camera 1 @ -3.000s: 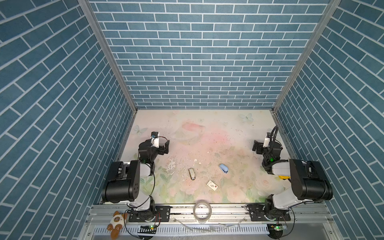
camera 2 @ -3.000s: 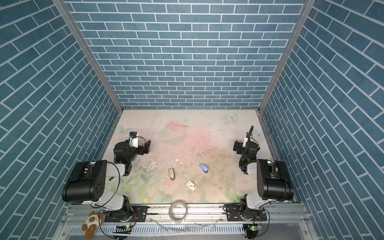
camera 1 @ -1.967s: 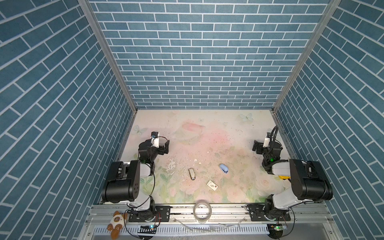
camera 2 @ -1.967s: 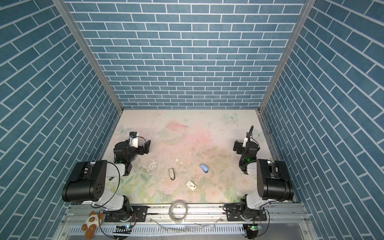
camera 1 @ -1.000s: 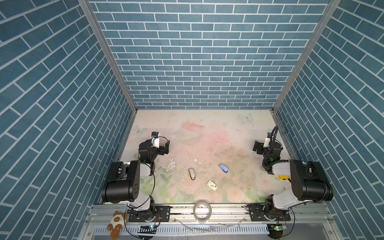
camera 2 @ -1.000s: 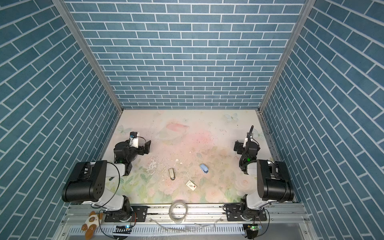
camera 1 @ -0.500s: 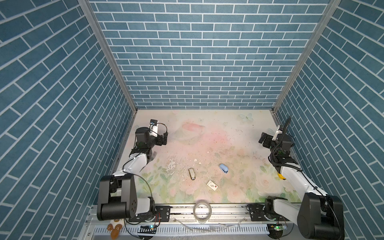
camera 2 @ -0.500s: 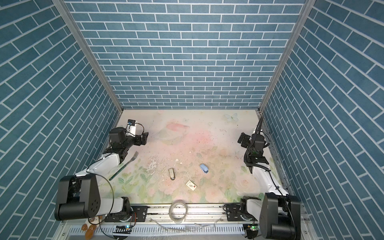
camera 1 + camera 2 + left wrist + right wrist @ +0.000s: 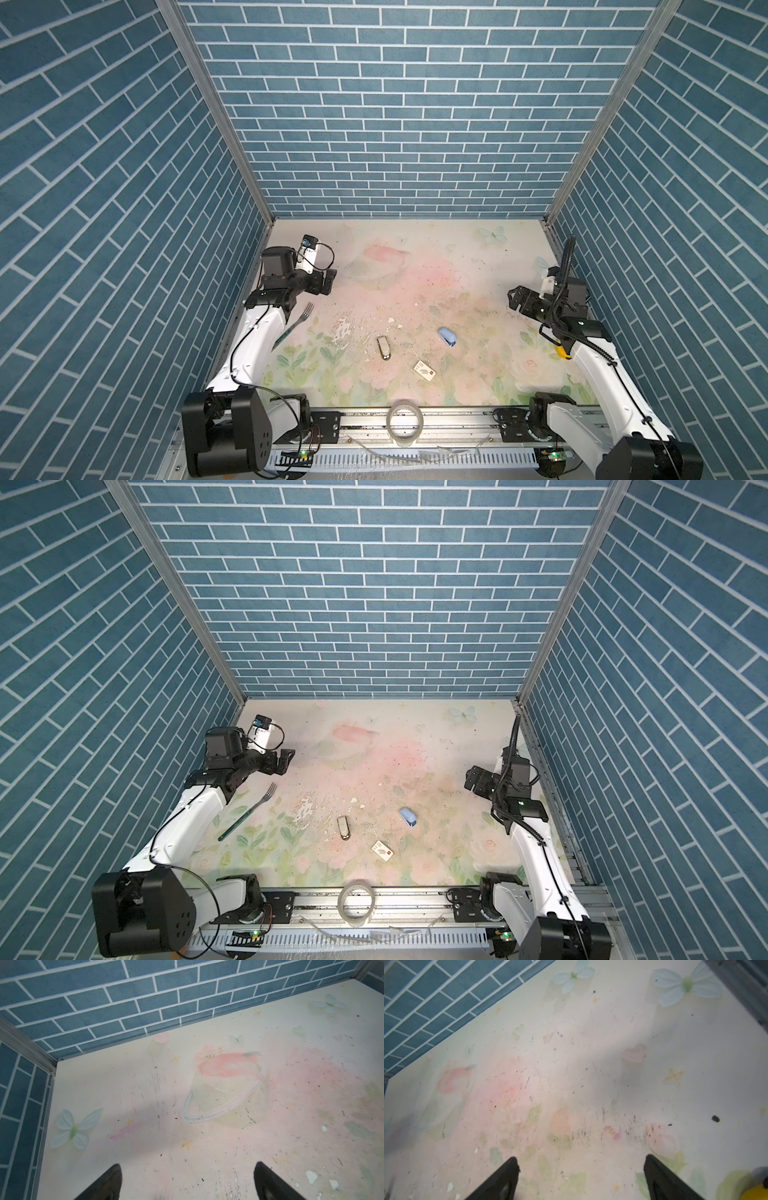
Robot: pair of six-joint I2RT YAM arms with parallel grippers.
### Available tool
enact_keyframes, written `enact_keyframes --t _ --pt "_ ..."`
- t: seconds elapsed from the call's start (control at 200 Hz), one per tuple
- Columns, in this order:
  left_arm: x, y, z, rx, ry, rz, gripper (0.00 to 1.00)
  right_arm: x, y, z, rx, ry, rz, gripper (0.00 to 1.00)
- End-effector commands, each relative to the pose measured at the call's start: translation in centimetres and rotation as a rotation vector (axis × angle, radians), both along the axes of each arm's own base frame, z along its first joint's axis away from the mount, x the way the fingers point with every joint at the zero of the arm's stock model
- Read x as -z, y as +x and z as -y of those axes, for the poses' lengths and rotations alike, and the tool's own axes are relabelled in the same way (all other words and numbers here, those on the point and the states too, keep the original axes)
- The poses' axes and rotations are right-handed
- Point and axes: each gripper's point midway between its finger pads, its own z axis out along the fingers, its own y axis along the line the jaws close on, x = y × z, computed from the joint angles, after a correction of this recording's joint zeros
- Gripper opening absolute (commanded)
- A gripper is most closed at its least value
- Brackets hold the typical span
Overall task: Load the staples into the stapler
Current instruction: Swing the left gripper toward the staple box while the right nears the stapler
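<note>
The staples (image 9: 424, 370) (image 9: 382, 850), a small white box with a red corner mark, lie flat near the table's front middle. The stapler (image 9: 447, 336) (image 9: 409, 816) is small and light blue and lies a little behind and to the right of the box. My left gripper (image 9: 330, 281) (image 9: 286, 761) (image 9: 188, 1164) hovers open over the far left of the table, far from both. Over the right side my right gripper (image 9: 515, 297) (image 9: 471, 781) (image 9: 581, 1157) is open too, with only bare mat between its fingers. Neither wrist view shows the box or the stapler.
A small silver metal object (image 9: 384, 348) (image 9: 344, 827) lies left of the stapler. A fork (image 9: 297, 326) (image 9: 249, 810) with a green handle lies beside the left arm. A tape roll (image 9: 404, 423) sits on the front rail. A yellow object (image 9: 561, 351) (image 9: 756, 1193) lies under the right arm.
Both arms have unfolded from their tucked rest pose and lifted their grippers up over the table. The fork under the left arm is uncovered. Objects have not moved.
</note>
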Motion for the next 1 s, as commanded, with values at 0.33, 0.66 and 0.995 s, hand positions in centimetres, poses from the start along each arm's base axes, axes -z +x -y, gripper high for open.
enact_keyframes --t 0.33,0.66,0.995 --pt "-0.1 -8.6 12.6 0.621 0.182 -0.136 1.0 -0.7 -8.8 -9.2 -0.259 0.384 -0.321 0.82" --pt "4.3 -13.7 21.3 0.976 0.298 -0.184 0.99 3.5 -10.5 -14.3 -0.314 0.624 -0.459 0.73" --pt "9.4 -18.4 25.9 1.248 0.358 -0.238 0.94 6.8 -11.1 -12.9 -0.16 0.555 -0.511 0.64"
